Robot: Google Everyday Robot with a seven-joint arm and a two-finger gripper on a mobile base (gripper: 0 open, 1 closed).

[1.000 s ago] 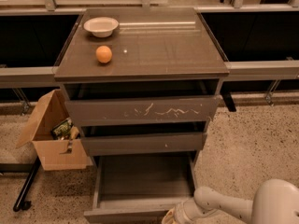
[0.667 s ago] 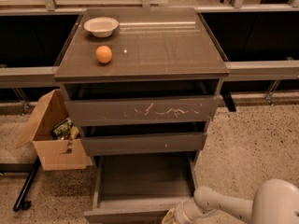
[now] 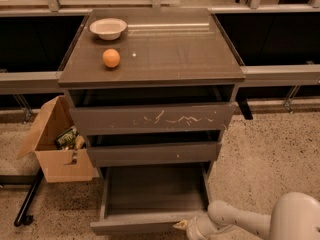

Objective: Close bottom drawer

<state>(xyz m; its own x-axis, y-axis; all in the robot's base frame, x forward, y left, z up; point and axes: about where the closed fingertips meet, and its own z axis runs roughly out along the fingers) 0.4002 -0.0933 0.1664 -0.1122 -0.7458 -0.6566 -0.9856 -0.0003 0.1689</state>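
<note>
The bottom drawer (image 3: 150, 191) of the grey-brown cabinet (image 3: 150, 49) is pulled well out. Its shallow grey interior is empty, and its plain low front (image 3: 135, 226) runs along the bottom edge of the view. My gripper (image 3: 183, 226) is at the right end of that front, at or against it. The white arm (image 3: 240, 219) reaches in from the lower right.
The two upper drawers stand slightly out: the scratched wide front (image 3: 155, 119) and the mid front (image 3: 155, 154). A white bowl (image 3: 108, 28) and an orange (image 3: 111, 58) sit on the cabinet top. An open cardboard box (image 3: 55, 151) and a black pole (image 3: 27, 200) are on the floor to the left.
</note>
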